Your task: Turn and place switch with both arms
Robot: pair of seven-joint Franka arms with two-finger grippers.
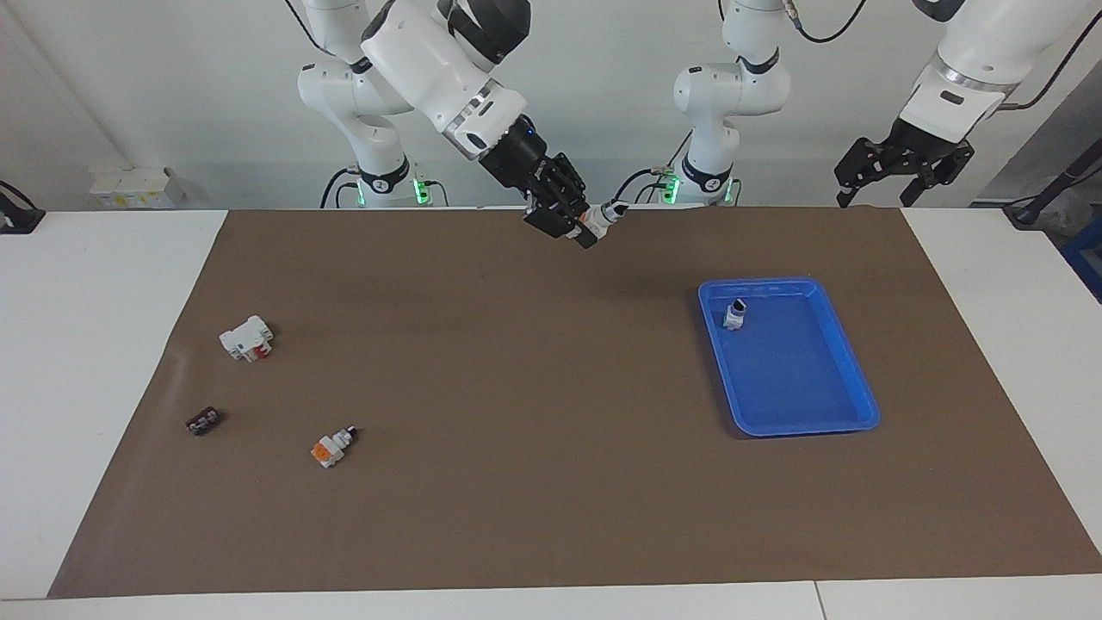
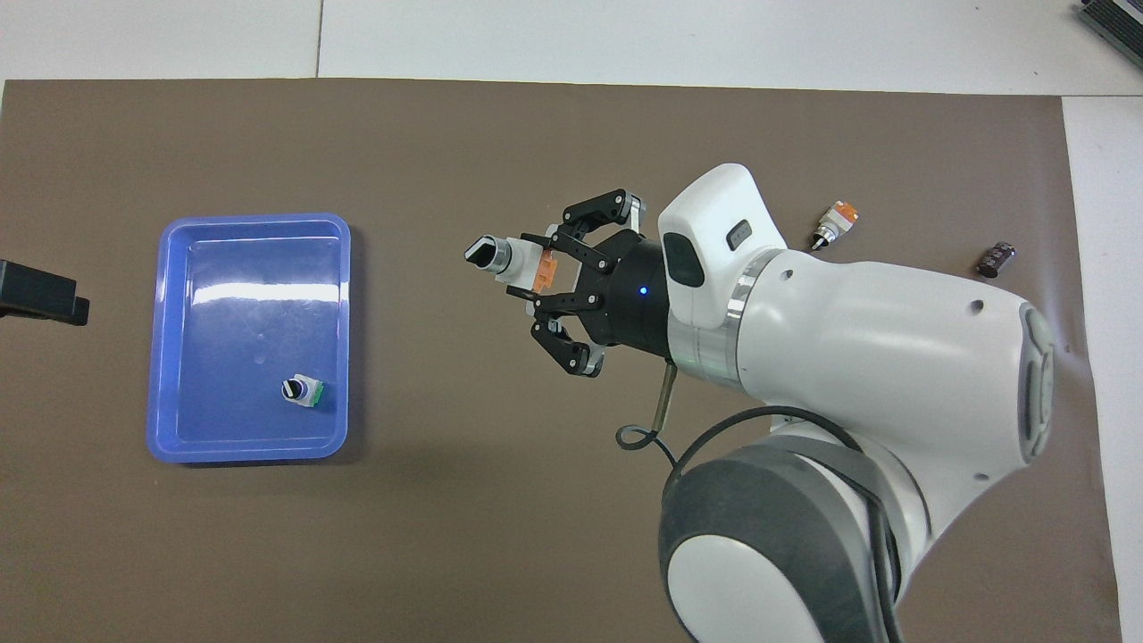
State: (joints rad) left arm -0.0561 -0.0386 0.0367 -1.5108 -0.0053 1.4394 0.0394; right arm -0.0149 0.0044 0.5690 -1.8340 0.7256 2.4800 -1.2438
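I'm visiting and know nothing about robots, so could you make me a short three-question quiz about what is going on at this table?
1. True or false: the right gripper holds a switch in the air.
2. What lies in the blue tray?
A. a small switch with a black knob
B. a flat black piece
C. nothing
3. Fill in: the left gripper waits raised at the ___ arm's end of the table.

Key: 1 true; 2 A; 3 left.
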